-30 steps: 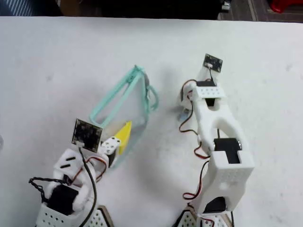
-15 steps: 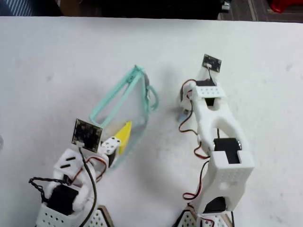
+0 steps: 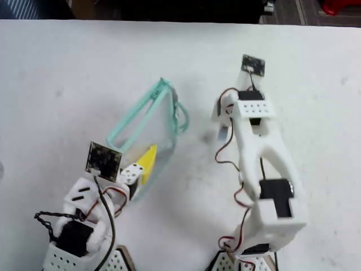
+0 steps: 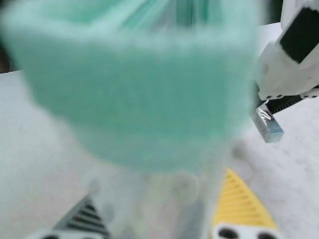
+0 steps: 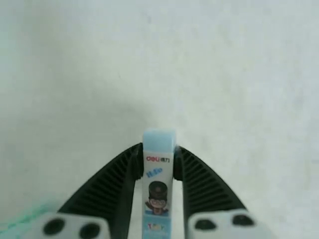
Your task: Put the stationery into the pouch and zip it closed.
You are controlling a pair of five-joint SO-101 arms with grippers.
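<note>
Right gripper (image 5: pixel 158 148): black ribbed jaws closed snugly on a pale blue rectangular eraser (image 5: pixel 158 184), over the white table (image 3: pixel 67 68). The clear, mint-trimmed zip pouch (image 3: pixel 149 132) lies apart to its left. Left gripper (image 3: pixel 145 162) sits at the pouch's near end, grip indeterminate.

Step, judged: carrying the eraser. Next: line up with the pouch mouth, then release.

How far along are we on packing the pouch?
Done: the right gripper is shut on the eraser, and the left gripper grips the pouch at its near end. In hand: the eraser, held off to the side of the pouch, not inside it. Left: carry the eraser over, drop it into the pouch, then zip it closed; the teal-edged mouth looks open for now.
</note>
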